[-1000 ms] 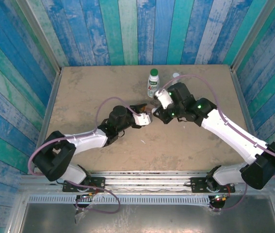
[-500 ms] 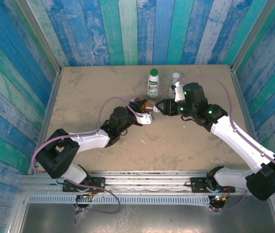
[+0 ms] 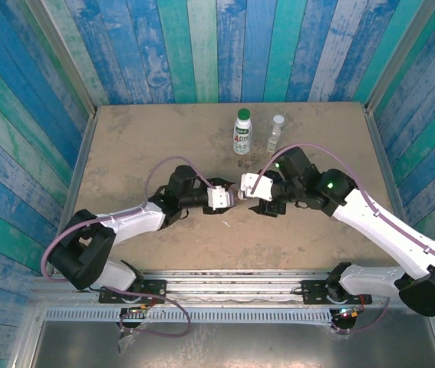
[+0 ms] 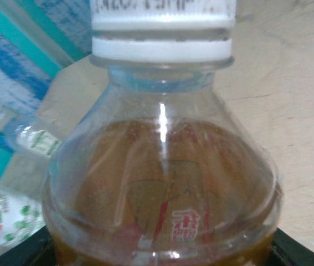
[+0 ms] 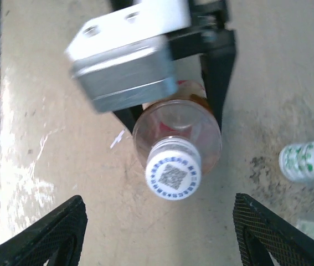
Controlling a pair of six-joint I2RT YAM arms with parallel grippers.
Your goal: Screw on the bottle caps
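Observation:
The amber-orange bottle (image 4: 162, 188) has its white cap (image 4: 162, 27) seated on its neck. My left gripper (image 3: 221, 198) is shut on the bottle's body and holds it above the table. In the right wrist view the cap's printed top (image 5: 173, 176) faces the camera, with the left gripper's black fingers (image 5: 217, 66) on either side of the bottle. My right gripper (image 5: 159, 238) stands open just short of the cap, with nothing between its fingers. The white bottle (image 3: 242, 132) with its dark green cap and the slim clear bottle (image 3: 277, 133) stand upright at the back.
Blue and green plank walls (image 3: 202, 46) close in the tan table (image 3: 140, 146) at the back and sides. A metal rail (image 3: 225, 280) runs along the near edge by the arm bases. A small white scrap (image 3: 227, 225) lies on the table.
My right gripper has opened off the cap, drawn back to the right, then come back close to the bottle. The left gripper has shifted slightly nearer with the bottle.

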